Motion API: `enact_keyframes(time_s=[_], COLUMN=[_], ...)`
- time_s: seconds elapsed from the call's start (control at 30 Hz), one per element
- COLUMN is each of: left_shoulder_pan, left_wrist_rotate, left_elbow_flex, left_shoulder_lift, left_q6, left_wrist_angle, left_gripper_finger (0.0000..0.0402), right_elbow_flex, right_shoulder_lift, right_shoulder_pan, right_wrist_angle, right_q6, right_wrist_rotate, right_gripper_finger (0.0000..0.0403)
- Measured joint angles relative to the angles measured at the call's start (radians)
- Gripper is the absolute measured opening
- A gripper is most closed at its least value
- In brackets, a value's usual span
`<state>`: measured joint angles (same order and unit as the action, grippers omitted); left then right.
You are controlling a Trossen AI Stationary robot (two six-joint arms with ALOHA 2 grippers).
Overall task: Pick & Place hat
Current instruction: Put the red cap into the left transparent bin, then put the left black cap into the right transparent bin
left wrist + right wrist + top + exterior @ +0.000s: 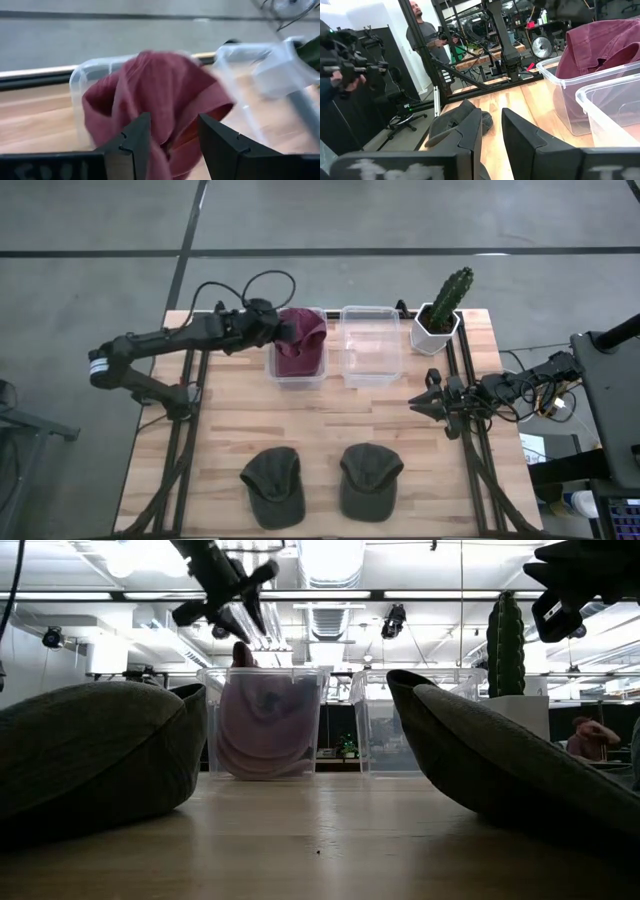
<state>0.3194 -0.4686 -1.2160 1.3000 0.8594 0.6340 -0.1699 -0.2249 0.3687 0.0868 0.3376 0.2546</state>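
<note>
Maroon hat (300, 343) bunched inside bin (297, 376)

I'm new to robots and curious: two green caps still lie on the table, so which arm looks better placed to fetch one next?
Probably the right. Its open gripper hangs free near the right green cap, while the left gripper is over the bin with the red cap.

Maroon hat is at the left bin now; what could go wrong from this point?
1. The maroon hat bulges above the left bin's rim, so it may hang over the edge rather than settle inside.
2. The left gripper, open just above the cloth, could snag a fold and lift it out.
3. The right gripper waits, open, near the empty bin.
</note>
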Motion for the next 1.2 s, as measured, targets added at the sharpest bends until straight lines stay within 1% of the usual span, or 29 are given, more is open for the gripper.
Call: enact_keyframes(time_s=[0.23, 0.43, 0.6, 0.67, 0.77, 0.9, 0.97, 1.07, 1.2], left_shoulder_pan=[0.035, 0.048, 0.048, 0.048, 0.048, 0.044, 0.024, -0.039, -0.183], left_wrist_rotate=[0.005, 0.034, 0.031, 0.021, 0.002, 0.001, 0.040, 0.125, 0.139], left_elbow_flex=[0.059, 0.057, 0.044, 0.027, -0.009, -0.066, -0.091, -0.109, -0.106], left_shoulder_lift=[0.078, 0.126, 0.109, 0.090, 0.063, 0.029, 0.003, -0.040, -0.094], left_q6=[-0.012, -0.022, -0.027, -0.051, -0.090, -0.118, -0.119, -0.114, -0.074], left_wrist_angle=[0.004, 0.001, 0.003, -0.002, -0.014, -0.013, -0.009, -0.010, 0.007], left_gripper_finger=[0.0154, 0.0154, 0.0154, 0.0154, 0.0154, 0.0154, 0.0154, 0.0154, 0.0154], right_elbow_flex=[0.000, 0.000, 0.000, 0.000, 0.000, 0.000, 0.000, 0.000, 0.000], right_shoulder_lift=[0.000, 0.000, 0.000, 0.000, 0.000, 0.000, 0.000, 0.000, 0.000], right_shoulder_pan=[0.000, 0.000, 0.000, 0.000, 0.000, 0.000, 0.000, 0.000, 0.000], right_wrist_angle=[0.000, 0.000, 0.000, 0.000, 0.000, 0.000, 0.000, 0.000, 0.000], right_q6=[0.009, 0.019, 0.022, 0.022, 0.021, 0.022, 0.022, 0.020, 0.013], right_wrist_rotate=[0.000, 0.000, 0.000, 0.000, 0.001, 0.001, 0.001, 0.000, 0.001], right_gripper_finger=[0.0078, 0.0082, 0.0074, 0.0070, 0.0068, 0.0072, 0.0076, 0.0080, 0.0082])
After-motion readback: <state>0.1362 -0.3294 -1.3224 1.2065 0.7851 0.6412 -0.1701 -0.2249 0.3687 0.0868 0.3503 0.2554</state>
